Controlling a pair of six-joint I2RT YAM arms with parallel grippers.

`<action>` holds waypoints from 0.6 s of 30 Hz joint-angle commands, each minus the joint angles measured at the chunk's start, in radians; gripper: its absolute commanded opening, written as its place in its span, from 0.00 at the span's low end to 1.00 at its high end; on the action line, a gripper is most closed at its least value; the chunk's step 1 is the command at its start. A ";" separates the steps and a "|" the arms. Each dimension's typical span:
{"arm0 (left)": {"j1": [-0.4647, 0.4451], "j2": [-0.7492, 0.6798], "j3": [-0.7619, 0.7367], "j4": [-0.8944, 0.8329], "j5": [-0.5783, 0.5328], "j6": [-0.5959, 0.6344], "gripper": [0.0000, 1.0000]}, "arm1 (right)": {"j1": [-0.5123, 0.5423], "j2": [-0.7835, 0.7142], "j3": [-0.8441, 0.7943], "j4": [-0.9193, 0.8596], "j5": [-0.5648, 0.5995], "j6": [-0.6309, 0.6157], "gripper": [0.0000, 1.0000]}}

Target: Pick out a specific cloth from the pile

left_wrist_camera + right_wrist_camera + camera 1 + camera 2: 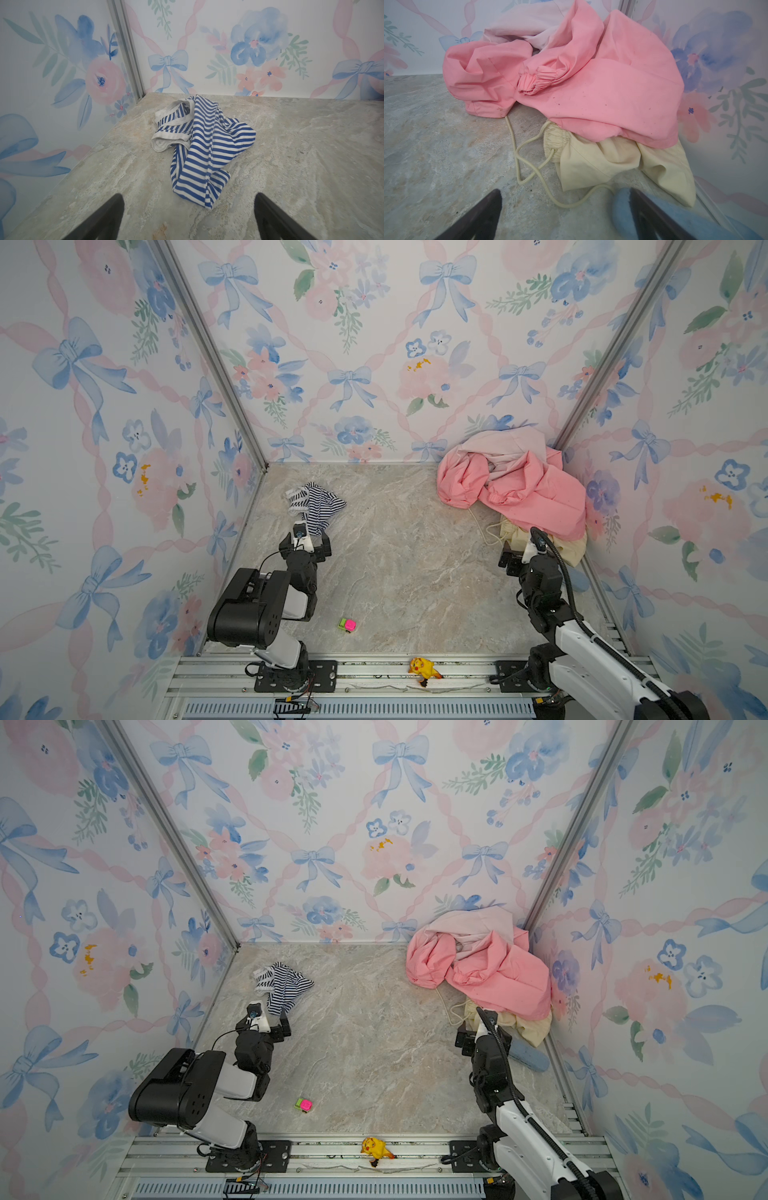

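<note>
1. Small soft striped cloth (207, 145) is lying crumpled and loosely folded on the tabletop (395, 572), a beige marbled, stone-look surface. It has thin navy-blue and white stripes and white ribbed edging.
2. In both top views the striped cloth (316, 504) (283, 986) is sitting towards the far left corner, well apart from the pile (519, 485).
3. The pile is heaping in the far right corner against the floral walls. It is big salmon-pink woven fabric with an elastic gathered cuff, with paler pink cloth behind.
4. A cream-yellow cloth (612, 164) is poking out from under the pink, its cord drawstring looping over the tabletop.
5. Left gripper (189, 197) is standing with black fingers spread wide, holding nothing. The striped cloth is lying just ahead of them, its near end pointing at the gap and touching neither finger.
6. Right gripper (565, 192) is also gaping wide and empty, facing the pile. One finger is overlapping a fuzzy light-blue roll (623, 209); cannot tell if it is touching.
7. A small pink-and-green cube (347, 624) is sitting on the near tabletop.
</note>
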 commanded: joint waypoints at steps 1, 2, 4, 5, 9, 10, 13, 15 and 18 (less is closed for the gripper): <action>-0.004 -0.004 0.008 -0.041 -0.004 0.020 0.98 | 0.005 0.113 -0.042 0.243 0.013 -0.070 0.97; -0.003 0.001 0.015 -0.042 -0.009 0.020 0.98 | 0.005 0.166 -0.032 0.288 0.021 -0.088 0.97; -0.002 0.008 0.020 -0.042 -0.013 0.020 0.98 | 0.004 0.245 0.011 0.304 -0.011 -0.122 0.97; -0.002 0.006 0.019 -0.042 -0.015 0.019 0.98 | 0.004 0.302 0.028 0.347 -0.015 -0.148 0.97; -0.001 0.009 0.020 -0.042 -0.016 0.018 0.98 | -0.013 0.482 0.043 0.585 -0.089 -0.205 0.97; -0.001 0.008 0.020 -0.042 -0.017 0.019 0.98 | -0.037 0.514 0.043 0.609 -0.148 -0.178 0.97; -0.002 0.008 0.020 -0.042 -0.015 0.019 0.98 | -0.085 0.672 0.087 0.686 -0.214 -0.149 0.97; 0.000 0.008 0.022 -0.044 -0.011 0.019 0.98 | -0.108 0.685 0.164 0.550 -0.188 -0.108 0.97; 0.003 0.008 0.023 -0.047 -0.007 0.016 0.98 | -0.151 0.694 0.183 0.522 -0.275 -0.088 0.97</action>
